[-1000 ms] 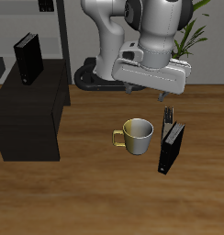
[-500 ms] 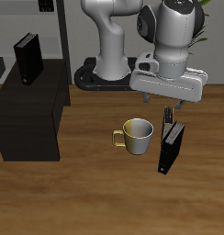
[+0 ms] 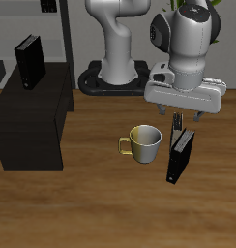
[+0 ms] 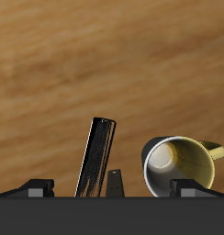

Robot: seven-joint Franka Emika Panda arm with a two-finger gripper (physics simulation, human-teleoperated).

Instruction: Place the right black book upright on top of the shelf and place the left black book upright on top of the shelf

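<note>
The left black book (image 3: 29, 60) stands upright on top of the shelf (image 3: 38, 121), a low black cabinet. On the wooden table, beside the yellow mug (image 3: 144, 143), the right black book (image 3: 180, 155) stands on end. My gripper (image 3: 178, 121) hangs just above this book's top edge, open and holding nothing. In the wrist view the book (image 4: 97, 156) sits between the widely spread fingers, with the mug (image 4: 178, 165) close beside it and my gripper (image 4: 114, 188) centred over them.
A tall thin-poled dark rack (image 3: 64, 29) rises behind the shelf. A potted plant (image 3: 201, 39) stands at the back near the robot's base (image 3: 105, 82). The mug's handle points toward the shelf.
The wrist and hand have swung across and come lower over the book on the table. The fingertips stayed above that book. Neither book nor the mug moved.
</note>
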